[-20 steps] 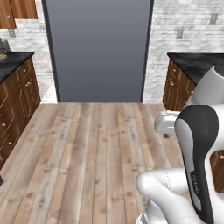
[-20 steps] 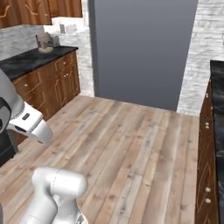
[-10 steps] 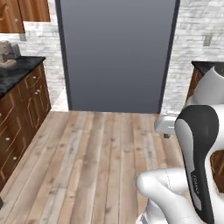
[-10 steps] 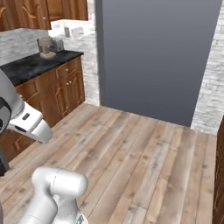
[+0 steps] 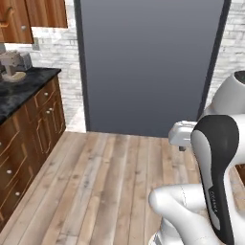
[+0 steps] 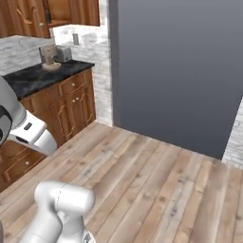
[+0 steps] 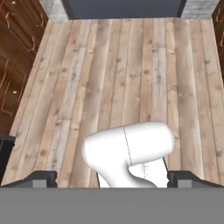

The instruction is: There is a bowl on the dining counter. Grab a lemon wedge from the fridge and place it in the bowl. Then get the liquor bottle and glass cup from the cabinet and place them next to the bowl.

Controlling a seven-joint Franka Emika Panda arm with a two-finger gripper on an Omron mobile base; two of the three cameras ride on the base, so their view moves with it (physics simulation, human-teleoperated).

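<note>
Base is rolling fwd & swinging a bit: vs a sec ago the big flat grey doorway is filling way more of both base views, and the left-hand bench (image 5: 21,91) w/ its small grey appliance (image 5: 13,64) is sliding in closer, so that's the camera shifting, not the things. Meaning for the task: still the approach leg for the lemon wedge, nothing grabbed yet, prob very early. Gripper (image 7: 111,178) is hanging over the wood floor (image 7: 131,65) in the hand view, tips sitting wide apart at the bottom corners, nothing between them. Doorway is looking like one plain grey slab framed by a dark edge; handles or door gap I can't make out from here, doors appear closed. Containers: fridge contents hidden, so the wedge inside isn't checkable; wooden drawers & cupboards (image 6: 71,107) under the bench are all closed, one upper cabinet on the left open
</note>
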